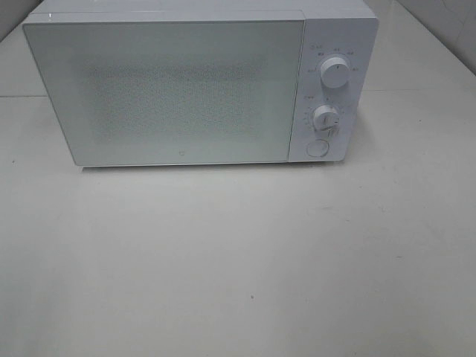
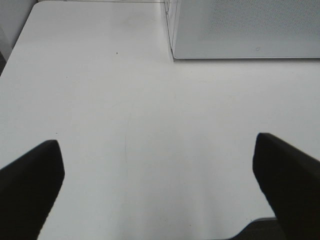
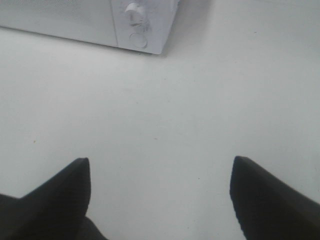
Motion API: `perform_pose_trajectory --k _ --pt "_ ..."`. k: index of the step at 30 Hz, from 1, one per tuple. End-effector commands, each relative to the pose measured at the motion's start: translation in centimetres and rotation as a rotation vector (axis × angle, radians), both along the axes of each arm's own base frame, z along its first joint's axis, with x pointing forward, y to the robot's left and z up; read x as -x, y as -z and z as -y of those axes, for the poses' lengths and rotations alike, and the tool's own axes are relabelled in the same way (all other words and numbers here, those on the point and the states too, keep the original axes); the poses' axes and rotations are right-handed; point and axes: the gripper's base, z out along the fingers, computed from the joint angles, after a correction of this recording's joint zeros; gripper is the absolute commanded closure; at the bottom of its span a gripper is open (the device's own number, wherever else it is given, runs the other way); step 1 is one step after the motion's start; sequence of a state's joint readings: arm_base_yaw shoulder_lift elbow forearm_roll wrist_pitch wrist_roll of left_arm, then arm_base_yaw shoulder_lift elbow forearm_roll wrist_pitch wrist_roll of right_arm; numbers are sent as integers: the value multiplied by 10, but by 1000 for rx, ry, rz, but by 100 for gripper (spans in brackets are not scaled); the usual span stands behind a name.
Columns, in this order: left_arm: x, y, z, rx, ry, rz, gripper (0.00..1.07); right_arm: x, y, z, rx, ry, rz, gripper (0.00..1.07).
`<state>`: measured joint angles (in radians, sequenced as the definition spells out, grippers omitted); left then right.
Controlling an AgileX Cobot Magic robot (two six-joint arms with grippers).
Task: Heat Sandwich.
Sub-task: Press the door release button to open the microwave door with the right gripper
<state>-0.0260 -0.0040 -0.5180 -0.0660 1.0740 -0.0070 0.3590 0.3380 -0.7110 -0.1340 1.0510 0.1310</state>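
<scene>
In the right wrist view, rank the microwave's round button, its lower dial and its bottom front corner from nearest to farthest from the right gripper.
From the right gripper:
1. Bottom front corner, where the microwave meets the table.
2. Round button, low on the front face.
3. Lower dial, above the button.

We are seeing a white box-shaped microwave oven (image 1: 163, 89) standing upright on the pale table (image 1: 238, 260), its door closed.

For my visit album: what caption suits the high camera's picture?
White microwave, door shut, two dials above a round button, on a pale table.
</scene>
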Motion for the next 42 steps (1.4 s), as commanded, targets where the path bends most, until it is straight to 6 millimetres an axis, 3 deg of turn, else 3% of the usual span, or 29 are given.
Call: perform_pose_trajectory --k 1,7,20,37,42 --pt "2 0 0 5 -3 18 9 13 -1 7 -3 69 59 32" --pt "2 0 0 5 -3 18 9 24 4 10 -15 125 112 32" --pt "2 0 0 5 -3 18 9 37 53 13 -21 131 176 32" --pt "2 0 0 5 -3 18 9 42 52 14 -22 126 212 32" --pt "2 0 0 5 -3 18 9 40 41 12 -44 115 273 32"
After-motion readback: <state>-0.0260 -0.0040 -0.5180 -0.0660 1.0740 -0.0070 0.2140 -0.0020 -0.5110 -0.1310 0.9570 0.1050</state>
